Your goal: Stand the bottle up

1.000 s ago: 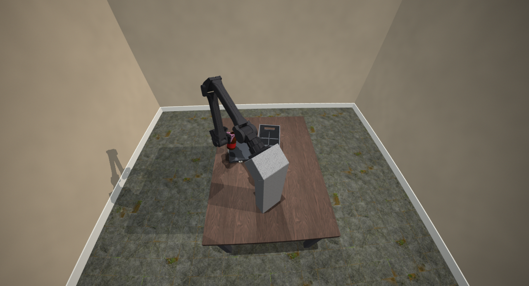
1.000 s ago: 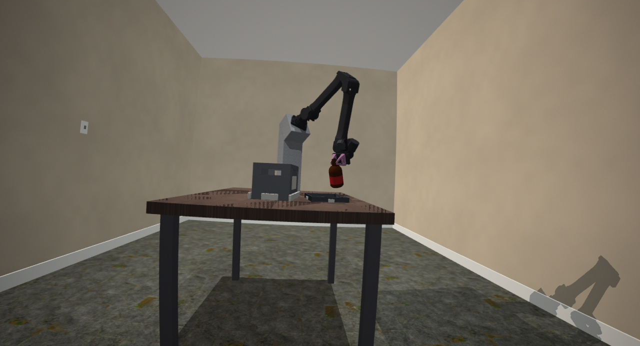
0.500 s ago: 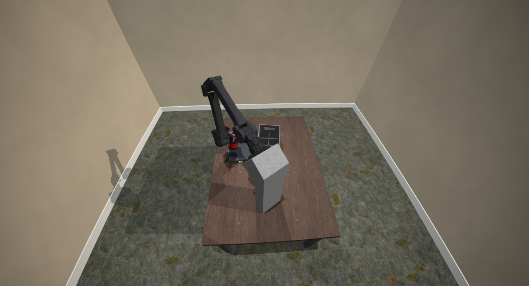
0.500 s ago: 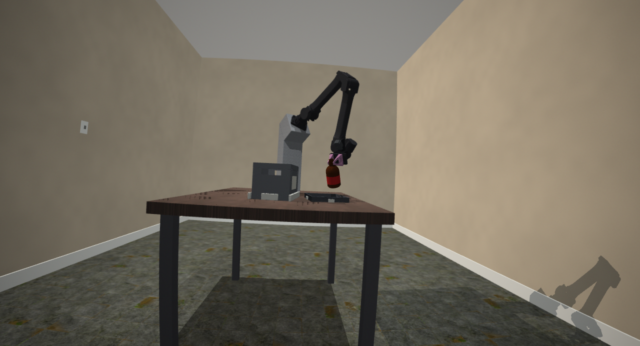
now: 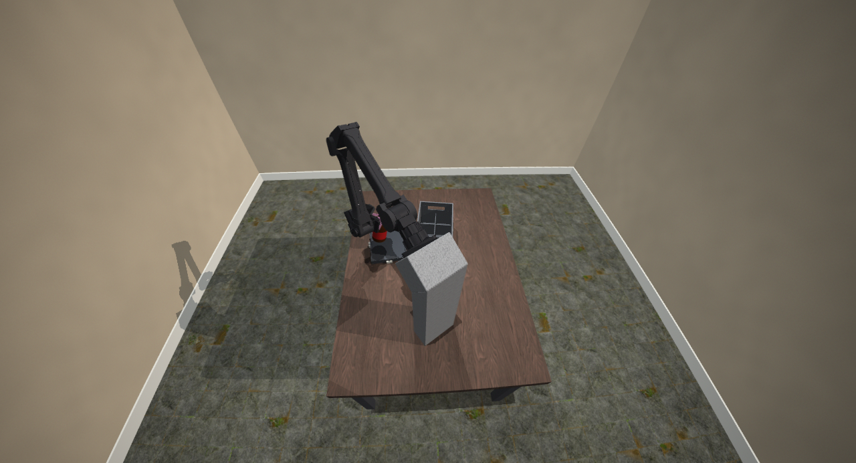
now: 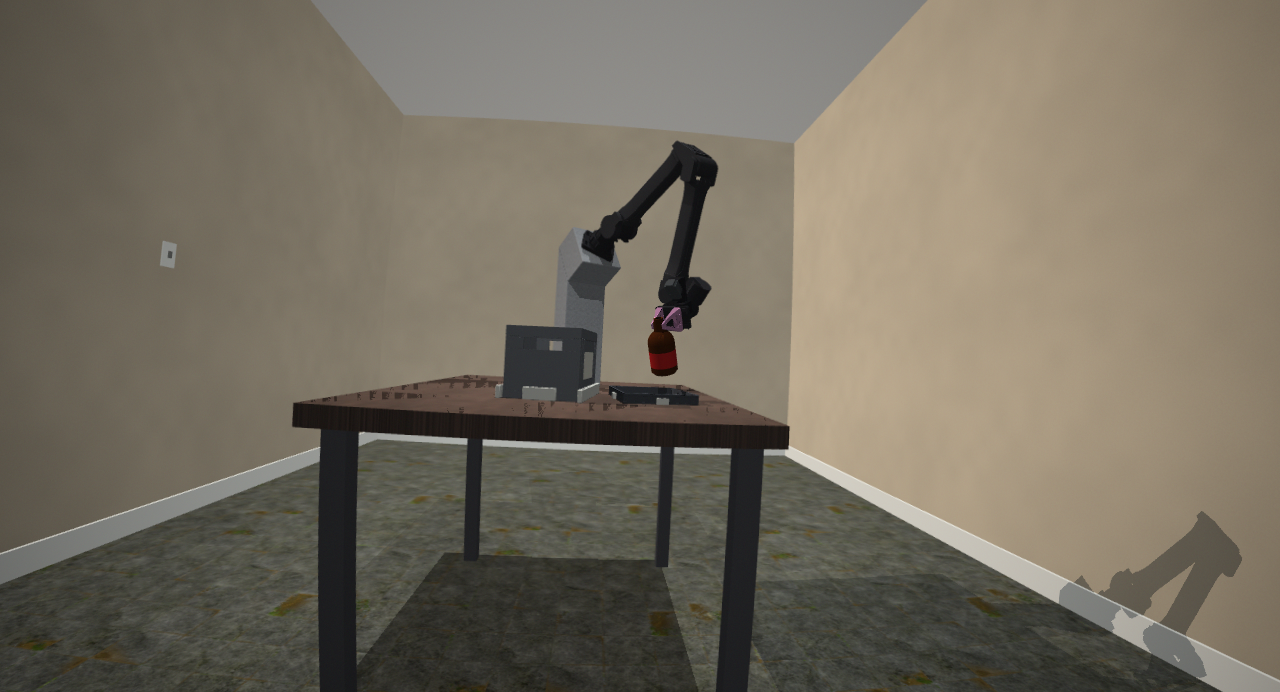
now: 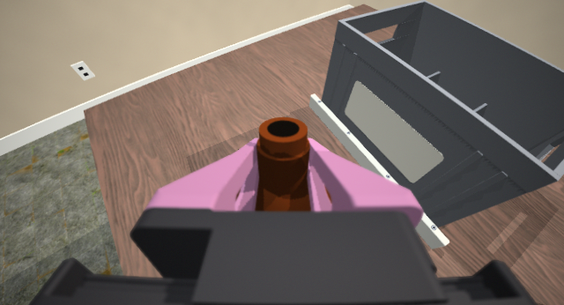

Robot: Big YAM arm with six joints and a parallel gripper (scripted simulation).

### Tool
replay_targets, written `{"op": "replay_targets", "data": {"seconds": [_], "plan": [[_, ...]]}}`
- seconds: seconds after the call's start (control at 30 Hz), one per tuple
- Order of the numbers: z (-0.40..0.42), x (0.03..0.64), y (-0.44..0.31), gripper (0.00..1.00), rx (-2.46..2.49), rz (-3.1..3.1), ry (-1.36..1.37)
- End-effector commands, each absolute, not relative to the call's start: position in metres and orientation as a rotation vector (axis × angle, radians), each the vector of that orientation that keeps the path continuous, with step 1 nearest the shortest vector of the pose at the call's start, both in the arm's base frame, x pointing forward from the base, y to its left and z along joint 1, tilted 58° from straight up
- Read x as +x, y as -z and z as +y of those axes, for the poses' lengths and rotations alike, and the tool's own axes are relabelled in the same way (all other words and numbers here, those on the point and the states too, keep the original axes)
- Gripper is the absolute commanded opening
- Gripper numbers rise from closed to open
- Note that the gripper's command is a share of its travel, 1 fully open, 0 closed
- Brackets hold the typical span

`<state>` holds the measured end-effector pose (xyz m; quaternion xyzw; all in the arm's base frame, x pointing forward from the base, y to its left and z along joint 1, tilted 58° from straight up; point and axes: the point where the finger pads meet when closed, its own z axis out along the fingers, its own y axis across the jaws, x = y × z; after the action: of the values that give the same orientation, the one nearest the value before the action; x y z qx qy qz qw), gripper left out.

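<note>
My gripper (image 6: 669, 319), with pink fingers, is shut on the neck of a brown bottle (image 6: 662, 350) with a red label. The bottle hangs upright, mouth up (image 7: 283, 129), a little above the flat dark tray (image 6: 653, 393). In the top view the bottle (image 5: 378, 235) shows over the tray (image 5: 386, 249), partly hidden by the arm. The dark grey crate (image 6: 546, 361) stands beside the tray; in the wrist view it (image 7: 436, 107) lies to the right, open on top with dividers inside.
A tall grey pedestal (image 5: 435, 292) carries the arm's base at the middle of the wooden table (image 5: 431, 316). The tray lies near the table's left edge in the top view. White skids (image 7: 374, 168) run along the crate's foot.
</note>
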<state>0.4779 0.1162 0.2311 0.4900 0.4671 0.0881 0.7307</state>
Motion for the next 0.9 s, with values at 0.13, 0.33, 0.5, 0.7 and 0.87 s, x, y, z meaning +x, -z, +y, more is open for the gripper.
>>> {"op": "replay_targets", "data": {"seconds": [0.13,0.33,0.5,0.7,0.87], "plan": [[0.1011,0.4706,-0.2357,0.00,1.100,1.005,-0.199],[0.1023,0.4702,-0.2354,0.00,1.098,1.008,-0.201],[0.1021,0.4701,-0.2359,0.00,1.100,1.004,-0.204],[0.1021,0.4701,-0.2359,0.00,1.100,1.004,-0.204],[0.1021,0.4701,-0.2359,0.00,1.100,1.004,-0.204]]}}
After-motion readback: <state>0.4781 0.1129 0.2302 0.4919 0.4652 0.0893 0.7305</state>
